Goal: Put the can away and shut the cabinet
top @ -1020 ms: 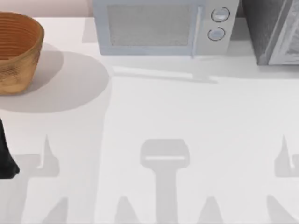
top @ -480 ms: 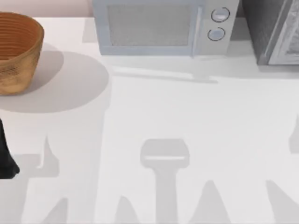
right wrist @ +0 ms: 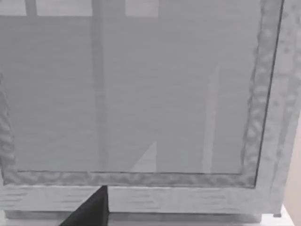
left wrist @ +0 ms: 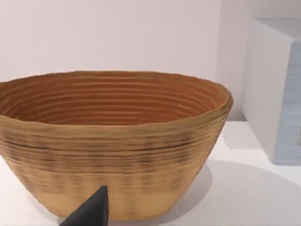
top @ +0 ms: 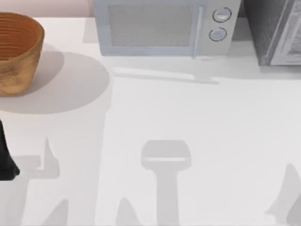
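At the back right corner of the white worktop, the cabinet stands partly cut off by the top view's edge, its dark grey speckled side turned toward the microwave just beside it. The pale microwave sits at the middle of the back edge, with its two round dials on the side nearer the cabinet. A woven wicker basket stands at the back left, well apart from the microwave.

My left arm shows as a dark shape at the left edge of the worktop, parked. From its wrist view the basket is seen upright and close ahead, with a corner of the microwave beside it; one dark fingertip of the left claw pokes into the picture, and I cannot tell whether that claw is open or closed.

From the right wrist view the cabinet's light grey door panel with its speckled frame faces the camera squarely and close. One dark fingertip of the right claw shows low in front of the frame; its state cannot be told either.
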